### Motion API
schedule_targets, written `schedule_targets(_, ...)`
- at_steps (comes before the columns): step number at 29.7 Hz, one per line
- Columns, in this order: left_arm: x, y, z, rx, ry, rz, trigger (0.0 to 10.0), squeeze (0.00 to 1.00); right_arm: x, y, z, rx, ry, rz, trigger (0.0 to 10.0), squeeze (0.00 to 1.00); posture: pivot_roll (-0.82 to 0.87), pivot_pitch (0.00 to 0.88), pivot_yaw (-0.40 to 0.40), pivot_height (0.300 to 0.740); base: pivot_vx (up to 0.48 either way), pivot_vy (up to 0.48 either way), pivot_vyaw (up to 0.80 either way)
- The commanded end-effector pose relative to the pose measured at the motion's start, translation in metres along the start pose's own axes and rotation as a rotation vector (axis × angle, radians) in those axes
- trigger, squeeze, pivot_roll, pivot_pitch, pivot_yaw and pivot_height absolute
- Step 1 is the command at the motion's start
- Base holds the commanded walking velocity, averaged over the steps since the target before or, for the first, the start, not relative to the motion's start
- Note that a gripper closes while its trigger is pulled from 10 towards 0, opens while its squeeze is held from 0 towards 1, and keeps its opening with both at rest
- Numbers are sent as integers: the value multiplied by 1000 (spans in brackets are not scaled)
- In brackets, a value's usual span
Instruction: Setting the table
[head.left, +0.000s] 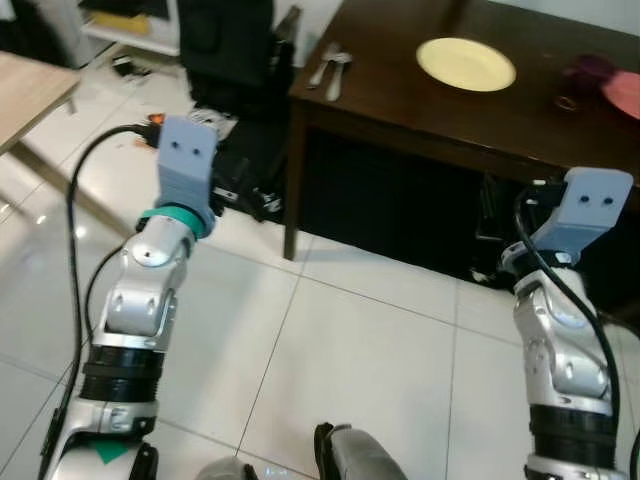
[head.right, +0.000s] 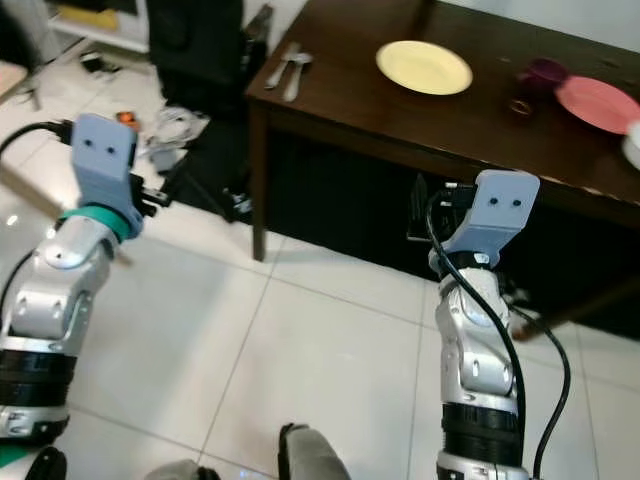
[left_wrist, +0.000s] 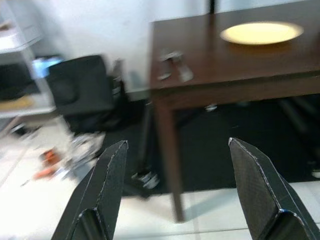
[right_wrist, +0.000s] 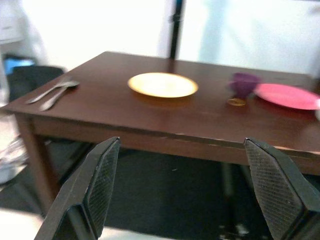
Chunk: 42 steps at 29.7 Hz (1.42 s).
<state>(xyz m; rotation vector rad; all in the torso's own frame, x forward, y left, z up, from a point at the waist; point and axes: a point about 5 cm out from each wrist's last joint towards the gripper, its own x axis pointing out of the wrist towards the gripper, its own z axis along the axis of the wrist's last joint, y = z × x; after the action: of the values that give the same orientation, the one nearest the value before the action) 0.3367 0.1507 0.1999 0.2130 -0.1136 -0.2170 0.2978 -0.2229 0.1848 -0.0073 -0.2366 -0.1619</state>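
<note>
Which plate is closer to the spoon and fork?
The yellow plate. It sits nearer the cutlery at the table's corner; the pink plate lies past the purple cup.

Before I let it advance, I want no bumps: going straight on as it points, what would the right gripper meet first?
Probably the front edge of the dark table; the open right gripper points about there, though depth is unclear.

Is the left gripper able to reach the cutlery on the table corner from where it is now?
Probably not yet. The left gripper, open, hangs over the floor short of the table. Nothing blocks the cutlery; the robot likely must step closer.
</note>
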Motion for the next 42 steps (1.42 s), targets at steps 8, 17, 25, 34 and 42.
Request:
schedule_targets(8, 6, -1, -2, 7, 6, 8, 10000, 0, -4, -2, -3, 14, 15, -14, 10000, 0, 14, 46, 5, 740, 268, 0, -442)
schedule_targets(17, 7, 0, -1, 12, 2, 15, 10000, 0, -4, -1, -4, 14, 17, -6, 10000, 0, 17, 48, 4, 740, 466, 0, 0)
schedule_targets(25, 8, -1, 1, 14, -3, 2, 10000, 0, -3, -3, -5, 19, 24, -17, 10000, 0, 16, 46, 7, 740, 469, 0, -600)
schedule_targets(34, 10, -3, 0, 14, -9, -8, 10000, 0, -2, -6, -4, 12, 23, -28, 10000, 0, 10, 37, 7, 740, 469, 0, -800)
schedule_targets(42, 10, -3, 0, 17, -11, -12, 10000, 0, -2, -7, -3, 2, 20, -32, 10000, 0, 8, 32, 7, 740, 469, 0, -300)
